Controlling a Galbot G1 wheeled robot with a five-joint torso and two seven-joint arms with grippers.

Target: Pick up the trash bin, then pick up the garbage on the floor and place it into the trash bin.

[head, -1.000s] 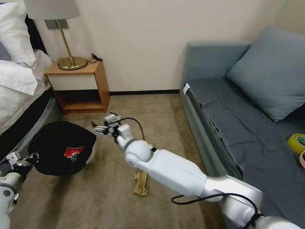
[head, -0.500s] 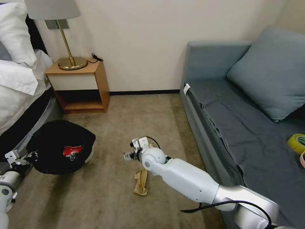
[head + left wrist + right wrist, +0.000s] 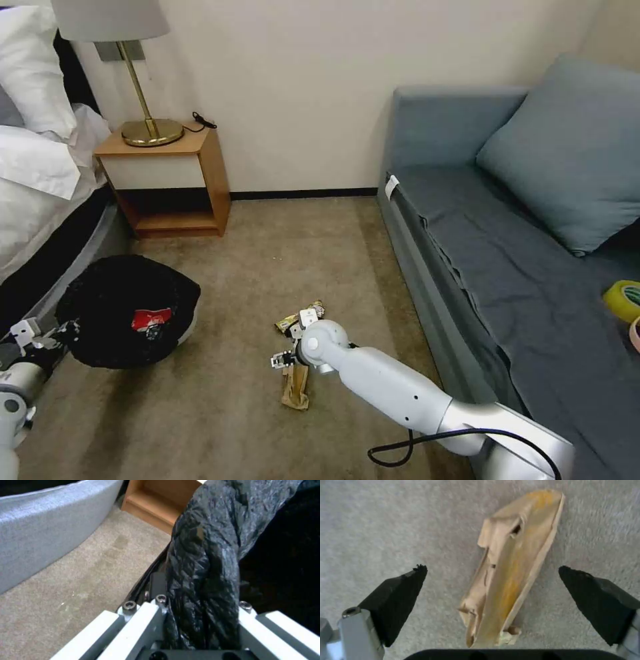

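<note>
- My right pincer [image 3: 491, 585] has swung from the trash bin [image 3: 127, 310] down over the brown paper [image 3: 508, 567], spread wide, paper between its pads.
- My left pincer [image 3: 200, 620] stays clamped on the bin's bagged rim, so pickup is next.

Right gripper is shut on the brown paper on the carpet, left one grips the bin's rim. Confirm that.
Not quite: the right gripper is open, its fingers apart on either side of the brown paper, as the right wrist view shows. The left gripper does grip the trash bin rim.
</note>
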